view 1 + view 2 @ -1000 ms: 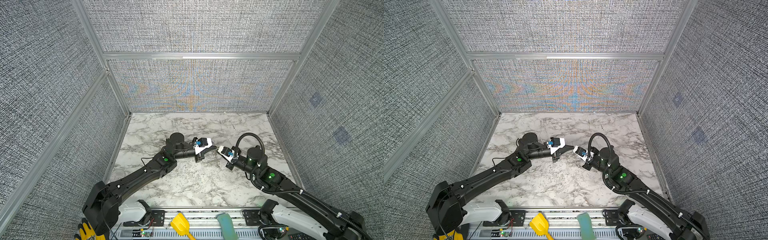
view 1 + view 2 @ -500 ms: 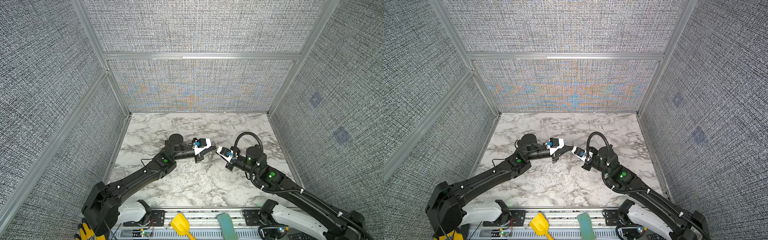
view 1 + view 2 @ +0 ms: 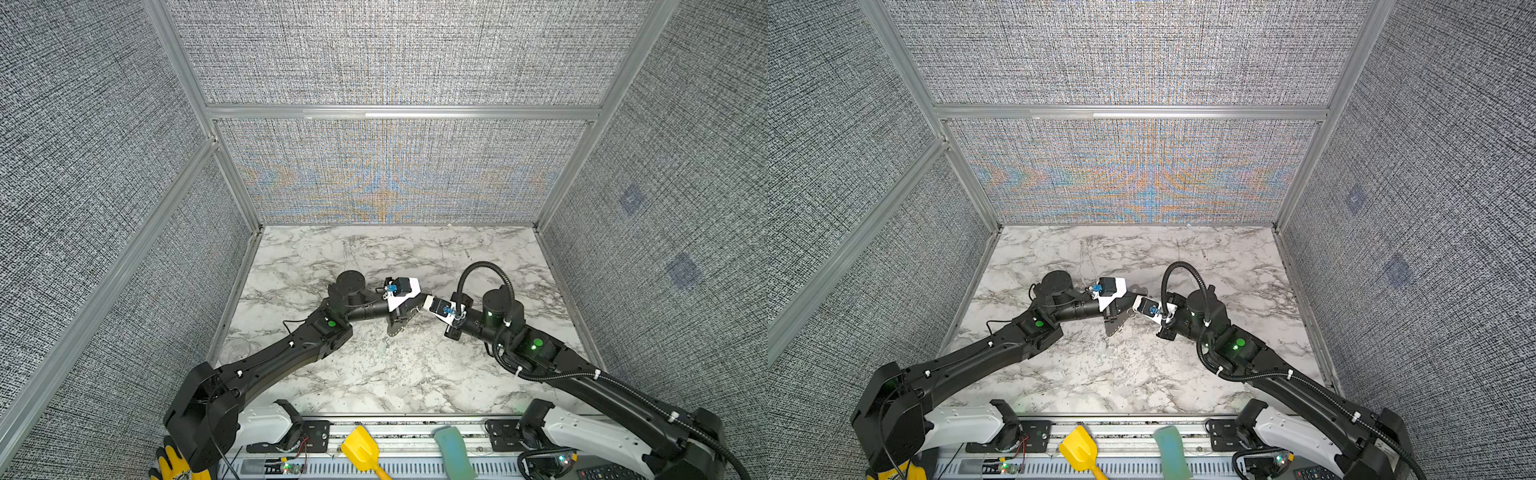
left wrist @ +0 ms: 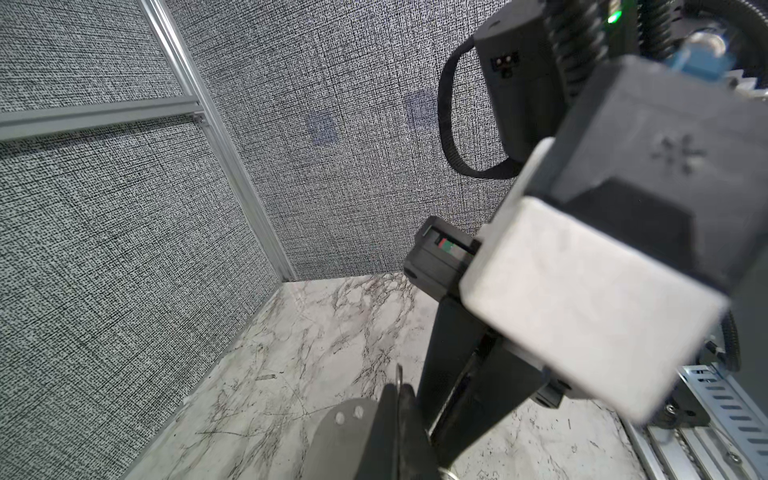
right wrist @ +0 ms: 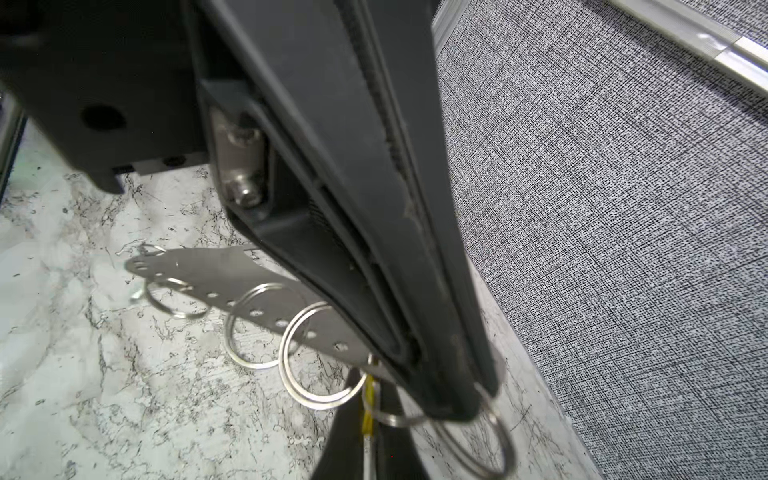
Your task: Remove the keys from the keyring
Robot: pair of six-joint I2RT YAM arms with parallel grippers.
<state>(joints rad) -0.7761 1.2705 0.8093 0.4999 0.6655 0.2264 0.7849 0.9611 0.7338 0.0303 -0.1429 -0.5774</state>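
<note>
In both top views my left gripper point(image 3: 409, 313) is shut on the keyring point(image 3: 396, 327), a grey plate hanging above the marble at mid-table. In the right wrist view the keyring point(image 5: 224, 270) shows a row of small holes with several steel split rings point(image 5: 316, 361) through them. My right gripper point(image 3: 424, 302) meets it tip to tip from the right. The right gripper point(image 5: 368, 419) is shut on a key with a yellow tag point(image 5: 367, 409), seen edge-on by a ring. In the left wrist view my left gripper point(image 4: 401, 399) clamps the keyring point(image 4: 345, 432).
A yellow scoop point(image 3: 362, 451) and a teal block point(image 3: 454, 451) lie on the front rail. Grey fabric walls close in the marble floor point(image 3: 374, 374) on three sides. What looks like a clear cup point(image 3: 237, 349) stands by the left wall.
My right gripper has moved left and closed the gap to the left gripper. The left gripper, still holding the keyring, has stayed in about the same place.
</note>
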